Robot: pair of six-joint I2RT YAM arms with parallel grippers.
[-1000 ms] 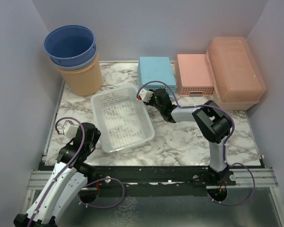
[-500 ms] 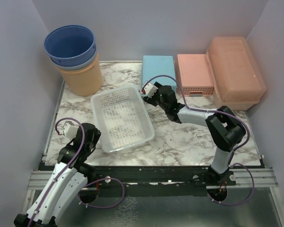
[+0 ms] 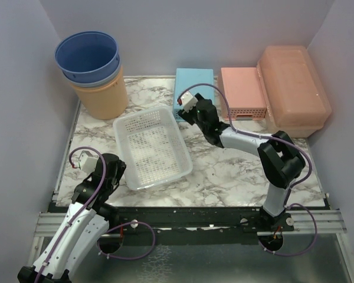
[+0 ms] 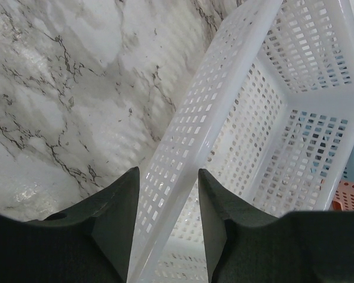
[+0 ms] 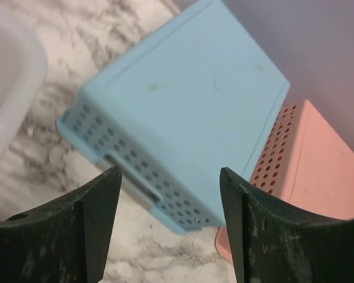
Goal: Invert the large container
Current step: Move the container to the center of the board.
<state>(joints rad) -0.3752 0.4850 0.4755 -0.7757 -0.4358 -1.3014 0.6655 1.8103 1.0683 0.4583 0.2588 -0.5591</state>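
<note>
At the near left of the worktop [image 3: 224, 171], the left fingers [image 4: 112, 218] are spread. In the left wrist view the long rim of a white basket [image 3: 152, 147] runs through the gap between them; whether they touch it, I cannot tell. This basket stands open side up on the marble, turned a little askew.

Further in, the right arm reaches toward the middle of the back. The right fingers [image 5: 94, 224] are spread wide and hold nothing. Just in front of them lies a light blue box [image 3: 194, 82] with its closed face up and small holes along its sides.

At the far left corner stands an orange bucket [image 3: 100, 97] with blue buckets [image 3: 87, 56] stacked inside it. To the right of the blue box lies a pink basket [image 3: 242, 91], also with its closed face up. In the far right corner stands another bin, peach-orange and half clear, with its lid on top. It is just beside the pink basket and well apart from both pairs of fingers.
</note>
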